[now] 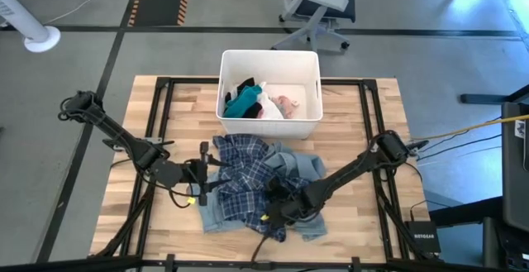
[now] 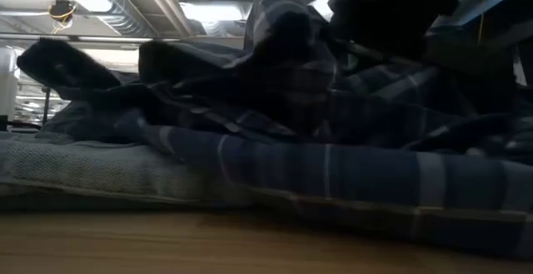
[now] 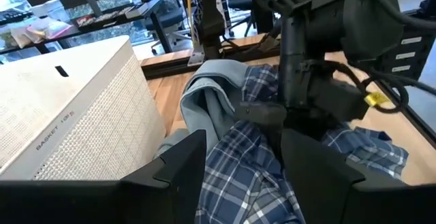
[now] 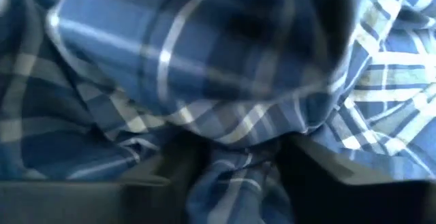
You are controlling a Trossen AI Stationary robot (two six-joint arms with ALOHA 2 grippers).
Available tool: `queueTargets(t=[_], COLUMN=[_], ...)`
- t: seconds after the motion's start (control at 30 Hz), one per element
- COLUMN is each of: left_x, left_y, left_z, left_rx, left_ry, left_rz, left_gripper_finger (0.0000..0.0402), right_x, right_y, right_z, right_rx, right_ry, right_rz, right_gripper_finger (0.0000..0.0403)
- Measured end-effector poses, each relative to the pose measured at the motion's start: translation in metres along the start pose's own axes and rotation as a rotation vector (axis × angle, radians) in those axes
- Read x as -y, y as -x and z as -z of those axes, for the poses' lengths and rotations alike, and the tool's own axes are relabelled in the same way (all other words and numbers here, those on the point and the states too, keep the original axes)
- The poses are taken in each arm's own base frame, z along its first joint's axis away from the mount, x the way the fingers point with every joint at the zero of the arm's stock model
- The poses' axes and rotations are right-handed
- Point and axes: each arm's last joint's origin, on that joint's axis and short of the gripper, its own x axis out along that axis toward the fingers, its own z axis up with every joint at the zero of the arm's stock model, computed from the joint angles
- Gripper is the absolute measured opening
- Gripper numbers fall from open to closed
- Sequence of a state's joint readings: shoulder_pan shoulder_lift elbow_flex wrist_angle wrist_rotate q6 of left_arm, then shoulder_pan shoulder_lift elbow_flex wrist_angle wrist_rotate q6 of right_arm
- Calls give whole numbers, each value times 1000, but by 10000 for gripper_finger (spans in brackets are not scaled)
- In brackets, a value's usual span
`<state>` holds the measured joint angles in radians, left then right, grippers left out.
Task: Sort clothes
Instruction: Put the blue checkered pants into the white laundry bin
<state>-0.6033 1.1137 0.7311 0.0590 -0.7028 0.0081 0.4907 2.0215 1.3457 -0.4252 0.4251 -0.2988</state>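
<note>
Now plaid shirt under right gripper.

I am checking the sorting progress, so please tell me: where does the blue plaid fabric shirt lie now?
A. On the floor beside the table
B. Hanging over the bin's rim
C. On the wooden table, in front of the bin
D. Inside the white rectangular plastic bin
C: the blue plaid fabric shirt lies spread on the wooden table, outside the white rectangular plastic bin.

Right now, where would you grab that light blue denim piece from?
Probably its raised fold beside the bin, coming from above: there the denim bunches up clear of the plaid shirt, while the rest lies flat underneath.
</note>
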Motion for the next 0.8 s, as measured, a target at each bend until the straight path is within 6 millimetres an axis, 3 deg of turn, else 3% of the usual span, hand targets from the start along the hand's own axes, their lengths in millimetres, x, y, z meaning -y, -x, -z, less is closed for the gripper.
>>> queueTargets(t=[0.07, 0.17, 0.23, 0.4, 0.53, 0.8], left_x=[0, 0, 0, 0, 0, 0], left_y=[0, 0, 0, 0, 0, 0], left_z=[0, 1, 2, 2, 2, 2], left_rx=[-1, -5, -14, -20, -20, -20], left_ry=[-1, -4, -12, -15, -13, -9], left_rz=[0, 0, 0, 0, 0, 0], left_gripper_finger=[187, 187, 187, 187, 187, 187], right_x=[0, 0, 3, 24, 49, 98], right_y=[-2, 0, 5, 39, 81, 165], right_z=[0, -1, -1, -7, -17, -26], right_rx=[5, 2, 7, 42, 97, 112], right_ry=[9, 21, 19, -28, -46, -61], right_rz=[2, 14, 29, 138, 223, 480], right_gripper_finger=[156, 52, 22, 39, 16, 25])
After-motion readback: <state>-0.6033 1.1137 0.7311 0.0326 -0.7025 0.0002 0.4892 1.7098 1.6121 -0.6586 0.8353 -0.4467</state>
